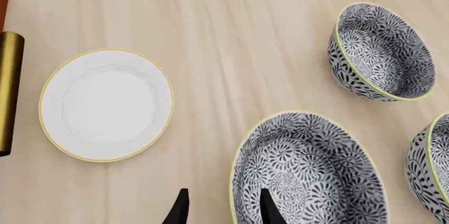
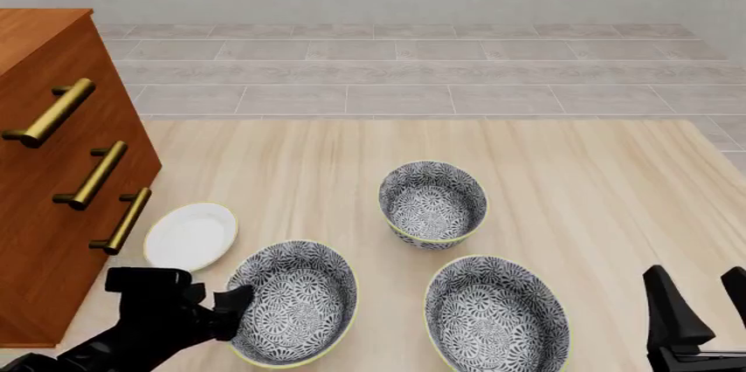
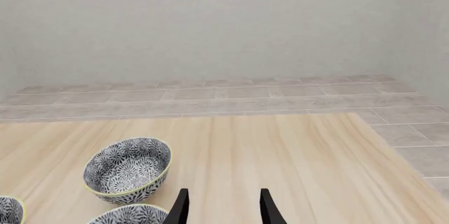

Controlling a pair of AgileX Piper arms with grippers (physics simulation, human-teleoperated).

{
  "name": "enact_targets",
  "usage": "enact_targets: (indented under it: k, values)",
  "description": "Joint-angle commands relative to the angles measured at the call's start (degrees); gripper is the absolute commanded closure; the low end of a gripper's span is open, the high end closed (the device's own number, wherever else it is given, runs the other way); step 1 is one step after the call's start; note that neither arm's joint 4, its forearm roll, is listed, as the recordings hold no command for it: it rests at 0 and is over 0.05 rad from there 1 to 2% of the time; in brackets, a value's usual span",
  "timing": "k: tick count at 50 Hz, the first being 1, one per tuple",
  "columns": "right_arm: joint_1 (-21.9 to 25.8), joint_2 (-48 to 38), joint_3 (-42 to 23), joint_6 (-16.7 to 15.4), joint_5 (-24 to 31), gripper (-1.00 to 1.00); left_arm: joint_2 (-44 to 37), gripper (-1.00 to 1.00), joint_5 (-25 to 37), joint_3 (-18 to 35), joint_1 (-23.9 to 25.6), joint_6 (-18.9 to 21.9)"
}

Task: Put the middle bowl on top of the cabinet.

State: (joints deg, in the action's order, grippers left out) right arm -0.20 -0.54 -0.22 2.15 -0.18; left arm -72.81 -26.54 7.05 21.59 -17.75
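Fingers of your left gripper (image 1: 223,208) stand apart astride the near rim of the grey-and-white floral middle bowl (image 2: 293,300), ready to pinch it.

The middle bowl (image 2: 297,298) is a deep, round vessel with a dark grey-and-white floral pattern inside and out and a thin pale yellow rim. It stands upright, mouth up, on the table (image 2: 583,180) near its near edge, just right of the cabinet's lower corner. The cabinet (image 2: 111,110) is tall, reddish-brown wood, upright at the left, with three brass bar handles (image 2: 96,175); its drawers are closed.
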Motion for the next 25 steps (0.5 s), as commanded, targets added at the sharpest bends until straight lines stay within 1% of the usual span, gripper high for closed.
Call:
enact_targets:
  k: [1,12,13,15,23,24,25]
  values:
    - [0.0,0.1,0.0,0.0,0.1,-1.0,-0.2,-1.0,0.0,0.0,0.2,0.0]
    - [0.0,-0.1,-0.1,0.1,0.1,-1.0,0.0,-1.0,0.4,0.1,0.3,0.1]
    - [0.0,-0.1,-0.1,0.1,0.0,-1.0,-0.5,-1.0,-0.5,-0.3,1.3,-2.1]
    - [0.1,-0.1,-0.1,0.2,0.0,-1.0,-0.4,-1.0,-0.2,0.0,0.4,-0.4]
    - [0.0,0.0,0.0,0.3,0.0,-1.0,0.8,-1.0,1.0,0.2,-0.3,0.5]
    - [0.0,0.0,0.0,0.3,0.0,-1.0,1.1,1.0,1.1,0.2,-0.1,0.4]
    - [0.0,0.0,0.0,0.3,0.0,-1.0,1.3,1.0,1.3,0.3,-0.4,0.7]
